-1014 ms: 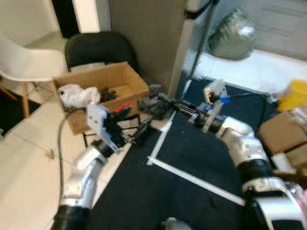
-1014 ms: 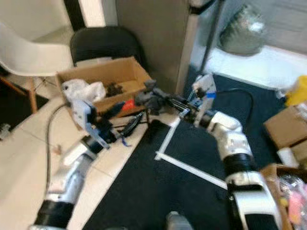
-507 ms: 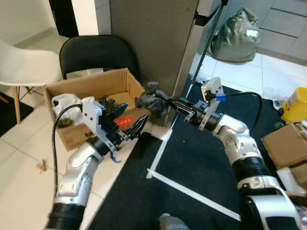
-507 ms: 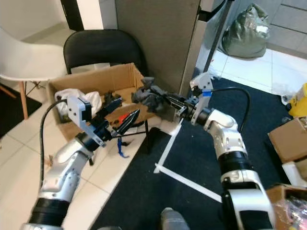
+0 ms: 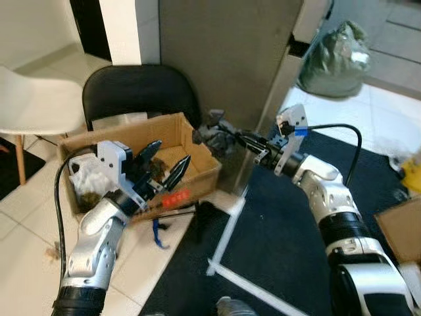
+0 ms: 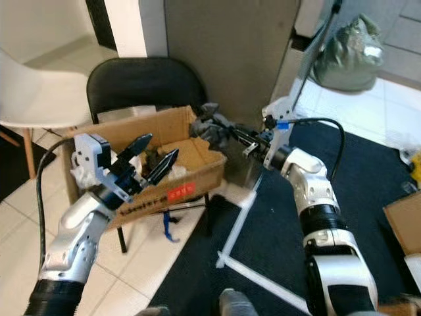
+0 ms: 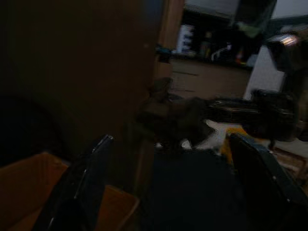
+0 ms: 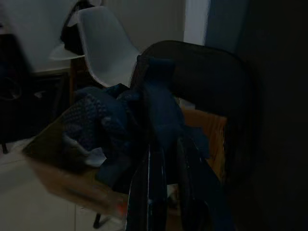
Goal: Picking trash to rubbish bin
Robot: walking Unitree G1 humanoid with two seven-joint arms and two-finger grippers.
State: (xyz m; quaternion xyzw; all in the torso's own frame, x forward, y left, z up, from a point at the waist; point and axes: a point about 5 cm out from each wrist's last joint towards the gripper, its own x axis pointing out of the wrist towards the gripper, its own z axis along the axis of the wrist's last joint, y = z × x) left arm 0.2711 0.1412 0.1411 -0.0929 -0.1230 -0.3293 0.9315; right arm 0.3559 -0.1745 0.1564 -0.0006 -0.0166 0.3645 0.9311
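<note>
White floor tiles [image 5: 26, 217] meet a dark carpet [image 5: 283, 250] marked with white tape lines [image 5: 227, 230], in front of a grey partition wall [image 5: 223, 59]. Right gripper [image 5: 227, 133]: fingers closed on a crumpled grey rag [image 5: 212, 130], held just above the far right corner of the cardboard box [image 5: 197, 172]; in the right wrist view the rag [image 8: 120, 125] drapes over the two fingers [image 8: 154, 192]. Left gripper [image 5: 166, 160]: fingers spread apart and holding nothing, poised over the box interior; in the left wrist view its fingers [image 7: 91, 173] frame the rag [image 7: 173, 120] ahead. The box sits on a black chair [image 5: 138, 89] and already contains a white plastic bag [image 5: 85, 181] and dark scraps [image 5: 158, 171]. A red label [image 5: 173, 197] is fixed to its front wall beside a line of dark printing; neither is legible. A white chair [image 5: 33, 99] stands to the robot's left. A green-grey sack [image 5: 332, 59] rests on tiles beyond the carpet. A blue item [image 5: 156, 232] lies on the floor under the box.
</note>
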